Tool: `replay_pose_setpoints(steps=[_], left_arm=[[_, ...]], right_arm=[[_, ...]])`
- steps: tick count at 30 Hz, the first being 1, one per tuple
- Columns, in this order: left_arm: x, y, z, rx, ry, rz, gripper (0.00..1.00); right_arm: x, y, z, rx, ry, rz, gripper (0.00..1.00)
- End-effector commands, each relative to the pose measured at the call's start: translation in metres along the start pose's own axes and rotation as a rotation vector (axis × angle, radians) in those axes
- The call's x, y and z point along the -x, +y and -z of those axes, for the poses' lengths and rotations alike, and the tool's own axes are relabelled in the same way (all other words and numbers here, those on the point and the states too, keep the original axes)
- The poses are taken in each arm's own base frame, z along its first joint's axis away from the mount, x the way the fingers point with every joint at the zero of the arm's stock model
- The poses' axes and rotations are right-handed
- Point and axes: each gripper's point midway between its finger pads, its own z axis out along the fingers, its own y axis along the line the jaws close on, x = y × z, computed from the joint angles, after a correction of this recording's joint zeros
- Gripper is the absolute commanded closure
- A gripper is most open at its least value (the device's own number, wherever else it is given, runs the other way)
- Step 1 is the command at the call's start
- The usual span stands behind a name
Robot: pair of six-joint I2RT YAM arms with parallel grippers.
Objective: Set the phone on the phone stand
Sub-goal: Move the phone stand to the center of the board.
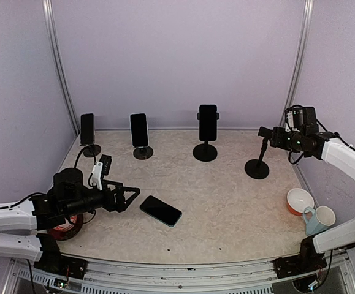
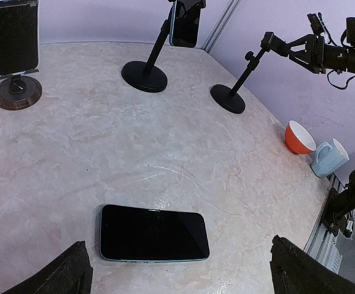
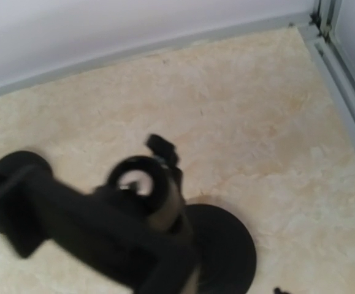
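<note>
A black phone (image 1: 160, 211) lies flat, screen up, on the table's near left. In the left wrist view the phone (image 2: 152, 233) lies between and just ahead of my fingertips (image 2: 64, 272). My left gripper (image 1: 130, 197) is open and empty, raised well above the table, short of the phone's left end. The empty black phone stand (image 1: 257, 166) stands at the right. My right gripper (image 1: 268, 133) is closing on its head, as the left wrist view (image 2: 276, 46) also shows. In the right wrist view the stand's blurred head (image 3: 137, 184) and round base (image 3: 226, 248) fill the lower frame; my fingers are not distinct.
Three other stands along the back wall each hold a phone (image 1: 87, 130) (image 1: 140, 131) (image 1: 208, 124). An orange-and-white bowl (image 1: 300, 200) and a pale blue mug (image 1: 319, 219) sit at the near right. A red tape roll (image 1: 67, 228) lies under the left arm.
</note>
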Motion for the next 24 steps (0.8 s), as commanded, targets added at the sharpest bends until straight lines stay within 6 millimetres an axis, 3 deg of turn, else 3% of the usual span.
replay_pose_setpoints(steps=[1, 7, 14, 16, 20, 24], left_arm=[[0.013, -0.009, -0.001, -0.029, -0.032, -0.001, 0.01], [0.008, -0.006, -0.002, -0.025, -0.028, 0.025, 0.01], [0.008, -0.007, 0.000, -0.040, -0.039, 0.063, 0.01], [0.010, -0.008, 0.000, -0.044, -0.043, 0.070, 0.01], [0.010, -0.013, -0.003, -0.065, -0.035, 0.092, 0.01], [0.006, -0.017, -0.006, -0.076, -0.018, 0.105, 0.01]], right_arm=[[0.010, -0.005, -0.005, 0.025, -0.033, -0.010, 0.38], [0.012, -0.011, -0.008, 0.019, -0.065, -0.002, 0.47], [0.008, -0.005, -0.017, 0.069, -0.042, -0.001, 0.72], [0.010, -0.005, -0.015, 0.071, -0.052, 0.001, 0.75], [0.015, -0.003, -0.009, 0.080, -0.075, 0.009, 0.90], [0.018, 0.002, 0.000, 0.113, -0.097, 0.010, 0.97]])
